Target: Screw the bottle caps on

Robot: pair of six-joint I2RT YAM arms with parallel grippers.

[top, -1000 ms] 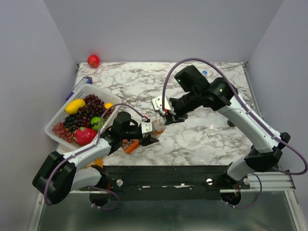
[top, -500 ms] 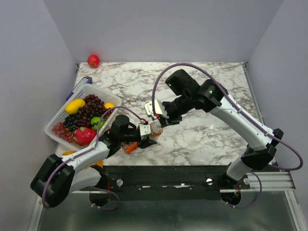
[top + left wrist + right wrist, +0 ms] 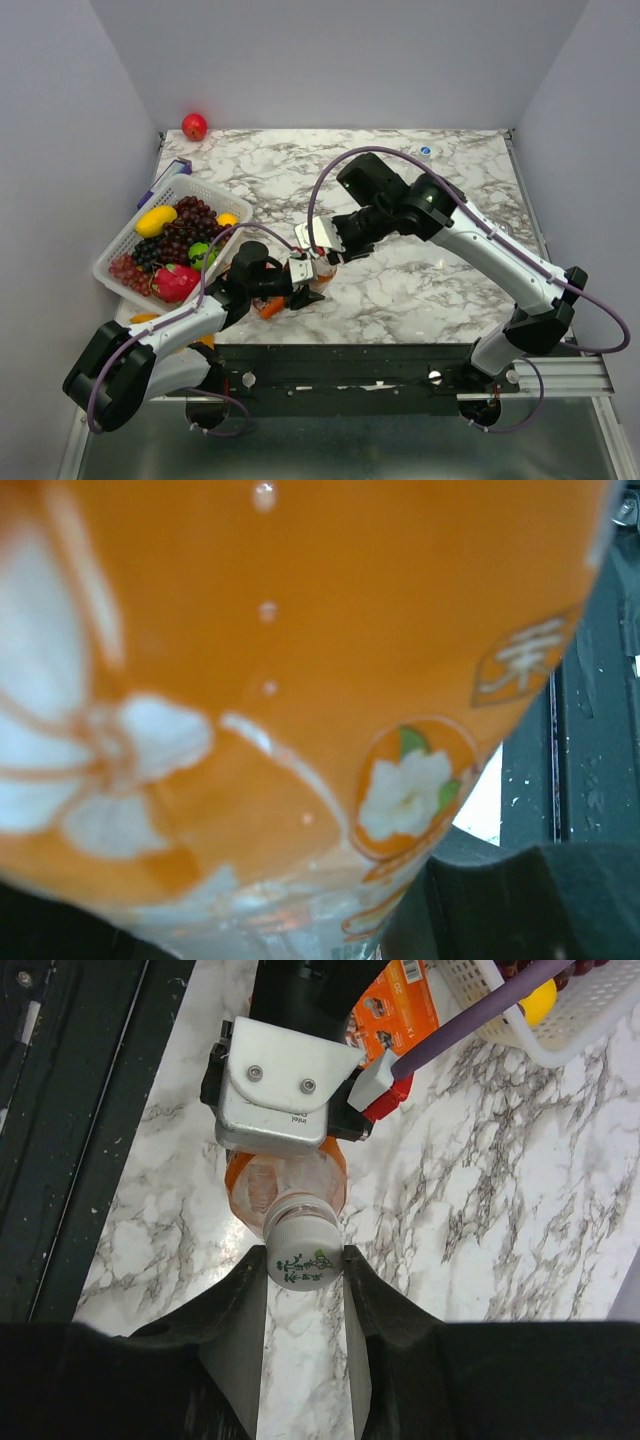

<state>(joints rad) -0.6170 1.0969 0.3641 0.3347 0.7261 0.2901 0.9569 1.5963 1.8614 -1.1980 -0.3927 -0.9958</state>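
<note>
The orange bottle (image 3: 312, 274) is held tilted above the table, and its orange flowered label (image 3: 300, 660) fills the left wrist view. My left gripper (image 3: 297, 277) is shut on the bottle's body; one black finger (image 3: 545, 900) shows at the lower right. In the right wrist view the bottle's neck (image 3: 287, 1185) points toward the camera with the whitish cap (image 3: 303, 1253) on it. My right gripper (image 3: 303, 1257) is shut on that cap, a finger touching each side. A clear bottle with a blue cap (image 3: 426, 152) stands at the far right.
A white basket (image 3: 112, 255) of fruit stands at the left with a purple box (image 3: 172, 171) behind it. A red apple (image 3: 194, 126) sits at the far left corner. An orange packet (image 3: 270, 303) lies under the left gripper and also shows in the right wrist view (image 3: 400, 1005).
Both grippers and the bottle are at about the same place as before. The right arm has swung left. Both grips are unchanged.
</note>
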